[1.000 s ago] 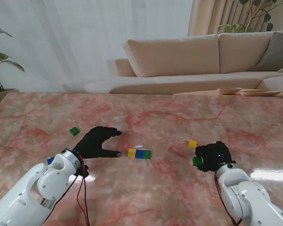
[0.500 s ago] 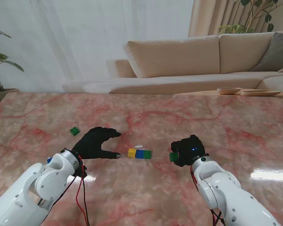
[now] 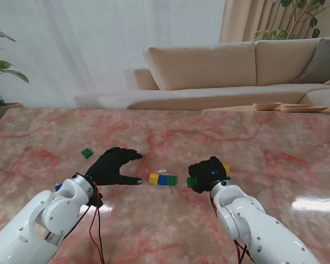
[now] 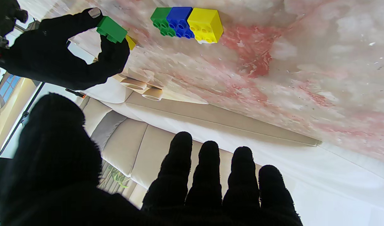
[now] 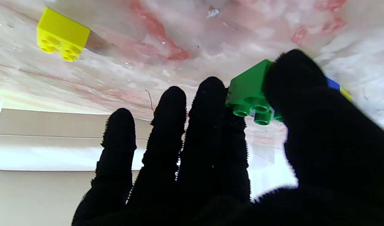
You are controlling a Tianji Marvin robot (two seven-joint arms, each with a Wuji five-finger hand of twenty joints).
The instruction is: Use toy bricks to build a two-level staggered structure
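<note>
My right hand [image 3: 209,174] has its fingers [image 5: 210,103] pinched on a green brick [image 3: 191,182], held just right of the yellow-blue-green row of bricks [image 3: 162,179] on the bench [image 3: 275,159]. My left hand [image 3: 114,166] rests just left of that row, fingers spread wide and holding nothing. Another green brick [image 3: 87,153] lies farther left, and a yellow brick [image 3: 226,167] sits just behind my right hand.

My arms are glossy white with rounded joint housings. Black knit gloves cover my left hand [image 3: 114,166] and right hand [image 3: 208,174]. Red and black cables [image 3: 94,228] trail from my left wrist.
</note>
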